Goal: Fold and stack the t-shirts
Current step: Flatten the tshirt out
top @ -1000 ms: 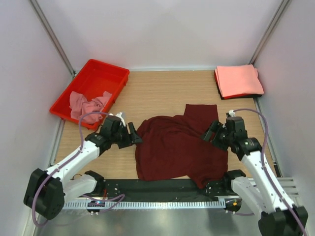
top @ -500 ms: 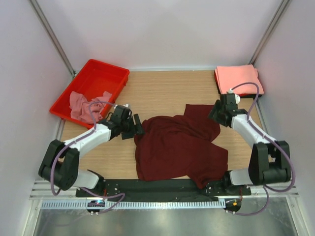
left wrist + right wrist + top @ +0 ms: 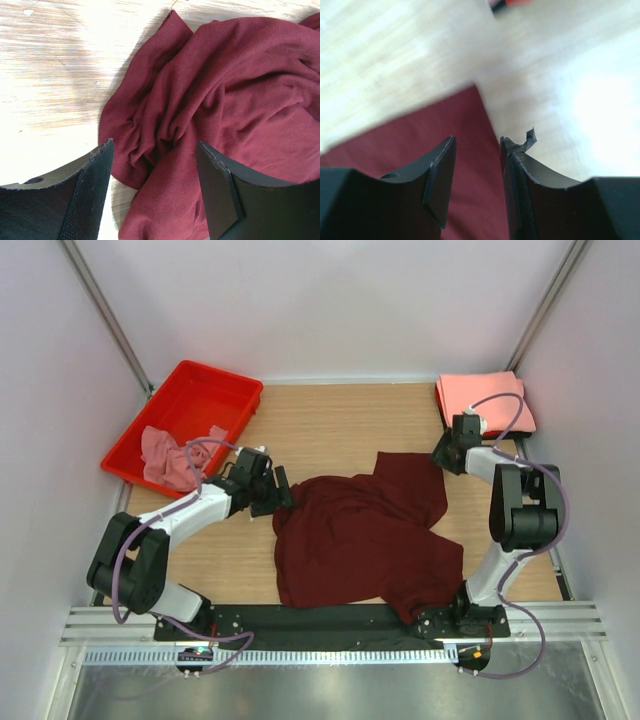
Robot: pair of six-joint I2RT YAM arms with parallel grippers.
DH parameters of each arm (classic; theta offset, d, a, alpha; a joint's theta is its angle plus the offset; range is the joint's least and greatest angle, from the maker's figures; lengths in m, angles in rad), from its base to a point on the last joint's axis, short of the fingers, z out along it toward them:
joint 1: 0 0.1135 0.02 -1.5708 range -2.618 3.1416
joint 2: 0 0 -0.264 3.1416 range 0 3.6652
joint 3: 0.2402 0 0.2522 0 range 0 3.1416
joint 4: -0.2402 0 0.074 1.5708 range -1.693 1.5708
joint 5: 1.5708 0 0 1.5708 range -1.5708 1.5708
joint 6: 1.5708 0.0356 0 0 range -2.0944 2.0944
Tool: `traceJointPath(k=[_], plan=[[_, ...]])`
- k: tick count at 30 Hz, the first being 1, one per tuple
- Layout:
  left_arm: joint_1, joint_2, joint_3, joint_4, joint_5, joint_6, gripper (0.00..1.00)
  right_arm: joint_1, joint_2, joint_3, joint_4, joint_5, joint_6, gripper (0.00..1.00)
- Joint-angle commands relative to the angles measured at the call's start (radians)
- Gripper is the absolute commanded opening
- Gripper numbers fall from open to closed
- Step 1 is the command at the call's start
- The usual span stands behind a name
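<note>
Mid-table, crumpled maroon t-shirt (image 3: 360,540) lies betw. the arms. Left gripper (image 3: 155,150) gapes over its left edge; right gripper (image 3: 477,145), narrow gap, nothing pinched, at far corner. Soft, floppy cloth: prob. best pinched at corners.

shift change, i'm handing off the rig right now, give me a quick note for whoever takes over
Left gripper: open, jaws either side of the crumpled left edge of the maroon t-shirt, not gripping.
Right gripper: jaws narrowly apart above that shirt's far right corner, no grip visible.
Done: folded salmon-pink stack at the far right corner of the table.
To do: maroon t-shirt lies unfolded mid-table; a dusty pink t-shirt sits crumpled in the red tray.
</note>
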State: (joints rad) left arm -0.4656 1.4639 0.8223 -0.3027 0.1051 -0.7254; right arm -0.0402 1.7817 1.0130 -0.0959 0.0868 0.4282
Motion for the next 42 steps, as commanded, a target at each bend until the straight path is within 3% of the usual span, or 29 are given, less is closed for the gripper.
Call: traceJointPath(k=[1, 9, 17, 26, 29, 32, 36, 42], plan=[[-0.005, -0.023, 0.009, 0.037, -0.008, 0.007, 0.67, 0.005, 0.056, 0.090, 0.088, -0.008, -0.043, 0.46], [-0.004, -0.054, 0.006, 0.037, -0.012, 0.003, 0.67, 0.005, 0.148, 0.217, -0.019, -0.029, -0.089, 0.43], [-0.004, -0.083, -0.008, 0.040, -0.007, -0.002, 0.67, 0.014, 0.143, 0.246, -0.117, 0.070, -0.158, 0.42], [-0.004, -0.094, -0.011, 0.047, 0.007, -0.014, 0.67, 0.023, 0.217, 0.306, -0.176, 0.007, -0.224, 0.42], [-0.004, -0.100, -0.015, 0.047, 0.004, -0.017, 0.67, 0.023, 0.243, 0.331, -0.205, 0.004, -0.223, 0.38], [-0.004, -0.105, -0.023, 0.048, -0.007, -0.022, 0.66, 0.023, 0.274, 0.346, -0.231, 0.004, -0.220, 0.28], [-0.005, -0.109, -0.022, 0.045, 0.001, -0.031, 0.66, 0.025, 0.216, 0.346, -0.223, -0.013, -0.223, 0.01], [-0.005, -0.152, 0.009, -0.061, -0.085, -0.008, 0.62, 0.078, -0.008, 0.452, -0.378, 0.138, -0.190, 0.01]])
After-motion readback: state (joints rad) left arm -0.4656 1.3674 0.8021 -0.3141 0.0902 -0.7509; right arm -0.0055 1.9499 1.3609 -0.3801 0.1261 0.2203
